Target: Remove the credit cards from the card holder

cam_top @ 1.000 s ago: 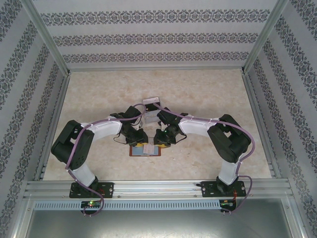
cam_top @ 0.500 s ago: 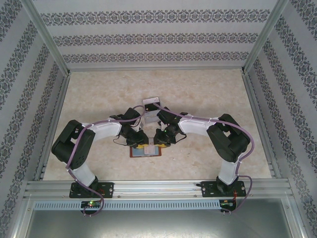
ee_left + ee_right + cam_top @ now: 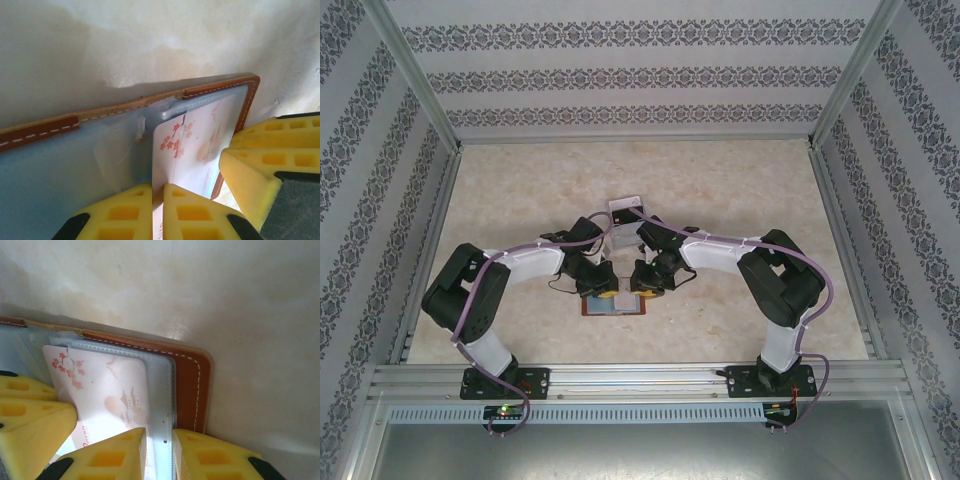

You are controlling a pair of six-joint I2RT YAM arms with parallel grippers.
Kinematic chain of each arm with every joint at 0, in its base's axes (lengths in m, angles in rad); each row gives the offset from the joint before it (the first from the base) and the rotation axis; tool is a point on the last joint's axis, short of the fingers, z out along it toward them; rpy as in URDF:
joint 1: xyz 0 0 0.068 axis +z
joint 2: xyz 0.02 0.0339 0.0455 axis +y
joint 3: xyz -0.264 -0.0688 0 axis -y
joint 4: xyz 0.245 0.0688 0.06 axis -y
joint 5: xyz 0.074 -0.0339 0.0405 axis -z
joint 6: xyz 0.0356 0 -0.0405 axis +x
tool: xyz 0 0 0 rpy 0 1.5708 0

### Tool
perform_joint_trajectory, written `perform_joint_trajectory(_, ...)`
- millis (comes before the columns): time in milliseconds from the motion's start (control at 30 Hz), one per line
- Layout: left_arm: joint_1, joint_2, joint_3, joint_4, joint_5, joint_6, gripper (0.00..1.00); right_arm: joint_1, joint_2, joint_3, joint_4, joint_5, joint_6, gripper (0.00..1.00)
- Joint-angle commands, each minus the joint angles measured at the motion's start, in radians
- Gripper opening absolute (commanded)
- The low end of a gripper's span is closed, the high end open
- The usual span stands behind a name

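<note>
On the near middle of a beige table (image 3: 750,190), a brown leather card holder (image 3: 615,309) lies open. The left gripper (image 3: 157,192) pinches the edge of a blossom-printed credit card (image 3: 195,135) in the holder's right half. The right gripper (image 3: 159,437) is part open over the clear pocket's right edge. Just beyond sits a small pale tray (image 3: 623,209).
</note>
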Motion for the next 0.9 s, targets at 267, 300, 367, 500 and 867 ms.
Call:
perform_joint_trajectory(267, 0.008, -0.083, 0.003, -0.129, -0.061, 0.05, 0.08, 0.016, 0.041, -0.004, -0.044, 0.038, -0.025, 0.24)
perform_joint_trajectory(300, 0.007, -0.087, 0.005, -0.138, -0.065, 0.053, 0.08, 0.016, 0.042, -0.004, -0.043, 0.039, -0.024, 0.24)
perform_joint_trajectory(367, 0.008, -0.1, 0.01, -0.159, -0.078, 0.06, 0.08, 0.016, 0.044, -0.005, -0.043, 0.041, -0.026, 0.24)
perform_joint_trajectory(500, 0.008, -0.125, 0.032, -0.224, -0.119, 0.086, 0.07, 0.015, 0.046, -0.004, -0.044, 0.04, -0.026, 0.24)
perform_joint_trajectory(867, 0.008, -0.156, 0.139, -0.398, -0.221, 0.211, 0.0, 0.013, 0.023, 0.007, -0.043, 0.037, -0.024, 0.23)
